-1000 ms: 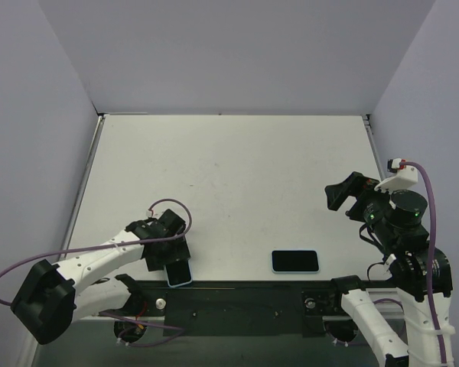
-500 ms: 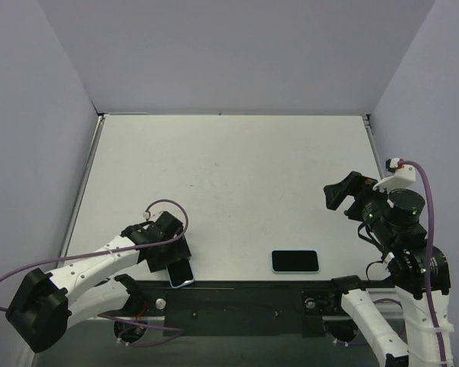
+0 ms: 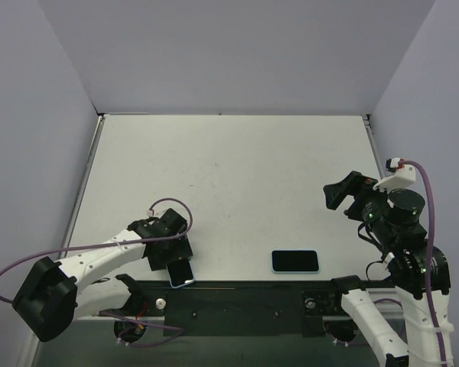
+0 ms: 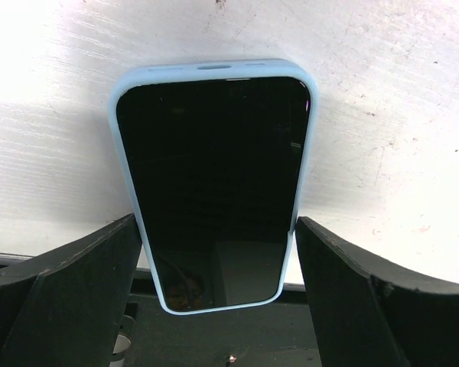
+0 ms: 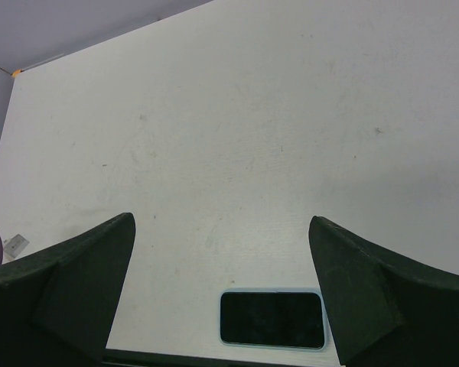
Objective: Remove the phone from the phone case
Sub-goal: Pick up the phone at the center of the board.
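Two phones in light blue cases lie screen up at the table's near edge. One phone (image 3: 181,273) (image 4: 214,183) pokes out over that edge, and my left gripper (image 3: 174,264) (image 4: 218,222) stands open astride it. Its fingers (image 4: 84,283) sit close beside the long sides of the phone case (image 4: 214,67); I cannot tell whether they touch. The other phone (image 3: 295,261) (image 5: 271,319) lies crosswise further right. My right gripper (image 3: 343,193) (image 5: 220,220) hangs open and empty above the table, up and to the right of that phone.
White table (image 3: 229,176) with grey walls behind and to both sides. A black rail (image 3: 237,300) carrying the arm bases runs just below the near edge. The left arm's purple cable (image 3: 168,205) loops over the table beside the wrist.
The left arm's elbow and cable have shifted slightly; its gripper stays over the same phone. Both phones and the right arm have not moved.
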`<state>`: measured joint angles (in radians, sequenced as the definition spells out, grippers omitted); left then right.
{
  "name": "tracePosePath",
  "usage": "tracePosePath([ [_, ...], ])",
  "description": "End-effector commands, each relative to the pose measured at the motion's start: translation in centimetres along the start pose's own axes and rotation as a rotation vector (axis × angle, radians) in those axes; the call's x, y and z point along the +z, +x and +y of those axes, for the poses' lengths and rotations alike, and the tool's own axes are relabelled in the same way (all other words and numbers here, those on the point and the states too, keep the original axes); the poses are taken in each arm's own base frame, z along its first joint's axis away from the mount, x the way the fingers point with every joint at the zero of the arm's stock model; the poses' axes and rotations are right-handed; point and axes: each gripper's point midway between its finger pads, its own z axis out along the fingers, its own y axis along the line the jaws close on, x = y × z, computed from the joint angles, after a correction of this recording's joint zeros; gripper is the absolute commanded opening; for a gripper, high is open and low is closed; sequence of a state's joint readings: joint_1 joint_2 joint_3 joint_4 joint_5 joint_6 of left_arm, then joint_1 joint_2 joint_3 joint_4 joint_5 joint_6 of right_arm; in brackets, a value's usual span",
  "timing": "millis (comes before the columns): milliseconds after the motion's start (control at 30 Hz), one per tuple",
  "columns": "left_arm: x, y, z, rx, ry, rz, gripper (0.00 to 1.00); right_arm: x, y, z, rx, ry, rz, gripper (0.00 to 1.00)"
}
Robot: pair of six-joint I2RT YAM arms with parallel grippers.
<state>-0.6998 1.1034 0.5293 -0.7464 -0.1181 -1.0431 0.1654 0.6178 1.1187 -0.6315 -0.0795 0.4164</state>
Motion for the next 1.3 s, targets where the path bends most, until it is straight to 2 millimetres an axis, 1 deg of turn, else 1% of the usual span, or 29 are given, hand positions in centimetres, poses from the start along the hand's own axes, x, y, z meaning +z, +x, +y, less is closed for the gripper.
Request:
tracePosePath([
  [0,1.1,-0.1,0.3,0.011,-0.036,-0.007,0.91,0.3,-0.5,0.4,0.001,-0.020,-0.027,0.90],
  [133,2.0,0.7,1.0,0.008,-0.099,0.012,0.91,0.4,-0.5,0.4,0.001,-0.019,-0.024,0.90],
  [233,2.6,1.7,1.0,0.034,-0.134,0.014,0.91,0.6,-0.4,0.4,0.001,-0.018,-0.021,0.91],
  [333,3.2,2.3,1.9,0.041,-0.241,0.011,0.91,0.6,-0.3,0.4,0.000,-0.017,-0.018,0.90],
  [433,4.0,3.3,2.3,0.053,-0.291,0.046,0.91,0.4,-0.5,0.3,-0.002,-0.014,-0.028,0.90],
  [500,4.6,3.8,2.3,0.054,-0.295,0.065,0.87,0.4,-0.5,0.2,-0.002,-0.012,-0.030,0.91],
  [567,4.8,3.8,2.2,0.052,-0.290,0.062,0.82,0.2,-0.5,0.2,-0.005,-0.010,-0.031,0.90],
  [600,4.7,3.6,2.0,0.051,-0.279,0.053,0.76,0.2,-0.5,0.2,-0.005,-0.010,-0.030,0.91],
  [633,4.7,3.5,2.0,0.055,-0.278,0.047,0.74,0.1,-0.6,0.2,-0.005,-0.008,-0.034,0.91],
  [667,4.5,3.3,1.8,0.058,-0.265,0.039,0.68,0.1,-0.6,0.2,-0.007,-0.008,-0.034,0.91],
  [700,4.4,3.1,1.8,0.058,-0.262,0.029,0.65,0.1,-0.6,0.1,-0.007,-0.007,-0.034,0.91],
  [733,4.1,3.0,1.7,0.063,-0.254,0.023,0.57,0.0,-0.7,0.2,-0.006,-0.008,-0.037,0.91],
  [833,3.5,2.4,1.4,0.075,-0.241,0.002,0.42,0.1,-0.6,0.1,-0.006,-0.005,-0.033,0.91],
  [867,3.3,2.2,1.1,0.080,-0.230,-0.003,0.31,0.2,-0.6,0.1,-0.004,-0.006,-0.033,0.91],
  [900,3.0,1.8,0.7,0.079,-0.216,-0.017,0.23,0.2,-0.5,0.2,-0.005,-0.008,-0.029,0.90],
  [933,2.8,1.7,0.5,0.085,-0.209,-0.022,0.06,0.2,-0.5,0.2,-0.004,-0.008,-0.029,0.91],
  [967,2.3,1.2,0.3,0.085,-0.202,-0.038,0.00,0.2,-0.5,0.2,-0.002,-0.007,-0.031,0.90],
  [1033,1.6,0.6,-0.4,0.095,-0.180,-0.064,0.00,0.3,-0.4,0.1,-0.001,-0.006,-0.025,0.90],
  [1133,0.9,-0.3,-0.5,0.096,-0.178,-0.087,0.00,0.3,-0.4,0.2,-0.001,-0.010,-0.023,0.91],
  [1267,-0.6,-1.3,-1.1,0.073,-0.163,-0.108,0.00,0.4,-0.3,0.1,-0.002,-0.004,-0.024,0.91],
])
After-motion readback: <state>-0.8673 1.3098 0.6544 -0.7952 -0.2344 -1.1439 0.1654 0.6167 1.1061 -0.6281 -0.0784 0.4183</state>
